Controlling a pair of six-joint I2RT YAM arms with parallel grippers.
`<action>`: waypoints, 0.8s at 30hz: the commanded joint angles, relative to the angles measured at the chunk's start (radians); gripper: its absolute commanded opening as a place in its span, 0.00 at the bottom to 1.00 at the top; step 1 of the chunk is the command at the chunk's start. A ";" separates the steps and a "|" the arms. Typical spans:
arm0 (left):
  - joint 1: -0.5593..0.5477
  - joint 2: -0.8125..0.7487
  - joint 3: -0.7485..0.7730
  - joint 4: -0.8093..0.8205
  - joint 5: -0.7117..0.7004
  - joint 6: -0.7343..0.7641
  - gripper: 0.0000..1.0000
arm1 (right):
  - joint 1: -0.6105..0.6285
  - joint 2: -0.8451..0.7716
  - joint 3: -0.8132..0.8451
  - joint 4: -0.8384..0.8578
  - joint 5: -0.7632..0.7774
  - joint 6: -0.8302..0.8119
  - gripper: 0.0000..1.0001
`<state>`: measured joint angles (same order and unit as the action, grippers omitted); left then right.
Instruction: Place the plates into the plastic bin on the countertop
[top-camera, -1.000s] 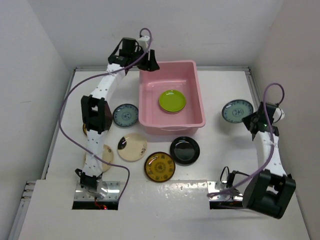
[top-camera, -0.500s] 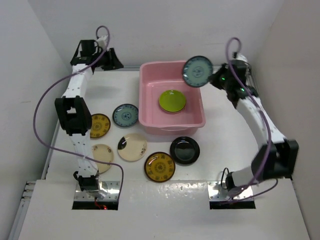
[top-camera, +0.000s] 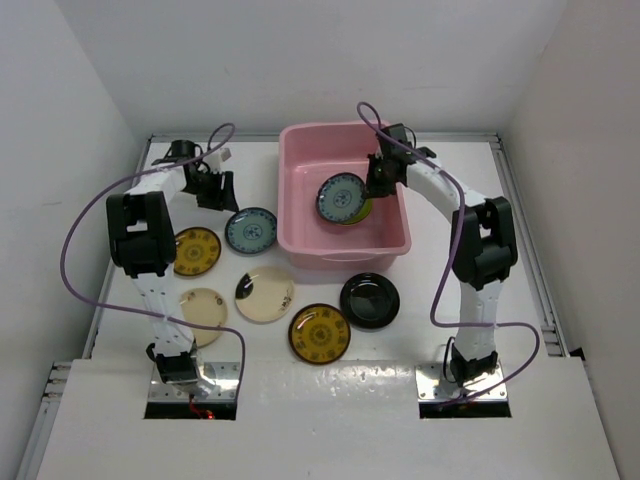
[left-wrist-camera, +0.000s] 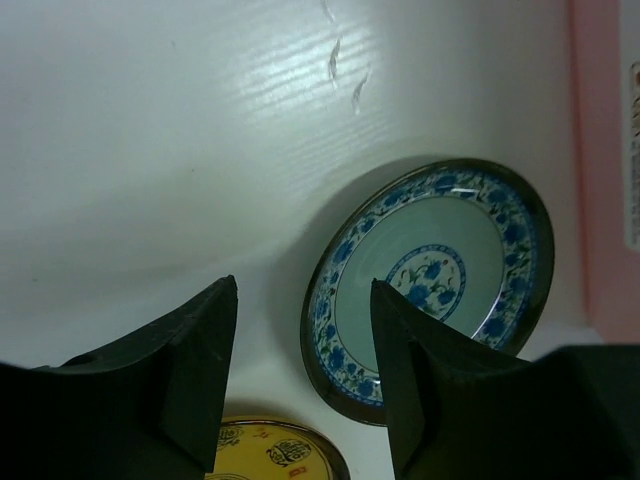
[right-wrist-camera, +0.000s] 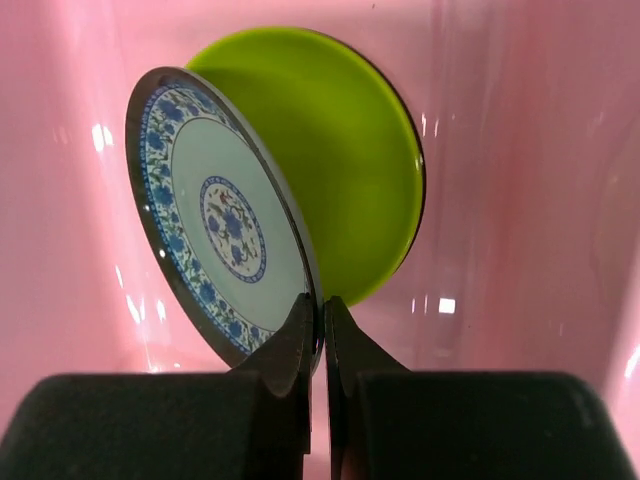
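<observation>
The pink plastic bin (top-camera: 299, 190) stands at the back middle of the white countertop (top-camera: 450, 280). My right gripper (top-camera: 372, 187) is inside the bin, shut on the rim of a pale blue patterned plate (top-camera: 341, 198), which it holds tilted over the lime green plate (right-wrist-camera: 345, 150) on the bin floor. In the right wrist view that blue plate (right-wrist-camera: 220, 220) stands on edge between my fingertips (right-wrist-camera: 302, 325). My left gripper (top-camera: 212, 190) is open above the countertop, just left of a second blue patterned plate (top-camera: 250, 230), which also shows in the left wrist view (left-wrist-camera: 435, 275).
More plates lie on the countertop in front of the bin: an amber one (top-camera: 196, 250) at left, a cream one (top-camera: 201, 310), a cream one with dark blotches (top-camera: 264, 294), another amber one (top-camera: 319, 333) and a glossy black one (top-camera: 369, 300). White walls surround the table.
My right arm carried the blue plate from the table's right side up over the bin and down into it. My left arm swung from the bin's back corner out left and down beside the second blue plate.
</observation>
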<state>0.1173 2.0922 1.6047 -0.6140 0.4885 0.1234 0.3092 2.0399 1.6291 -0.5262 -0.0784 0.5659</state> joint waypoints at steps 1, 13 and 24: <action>-0.001 -0.061 -0.031 0.010 0.008 0.087 0.59 | -0.004 -0.007 0.071 0.020 0.022 -0.026 0.00; -0.021 0.011 -0.049 -0.088 0.033 0.176 0.58 | 0.004 -0.032 0.107 -0.040 0.026 -0.116 0.68; -0.031 0.127 0.058 -0.222 0.062 0.202 0.14 | -0.019 -0.194 0.069 0.015 0.022 -0.089 0.70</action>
<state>0.0967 2.1773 1.6180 -0.7864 0.5510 0.3046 0.2985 1.9457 1.6920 -0.5579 -0.0597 0.4717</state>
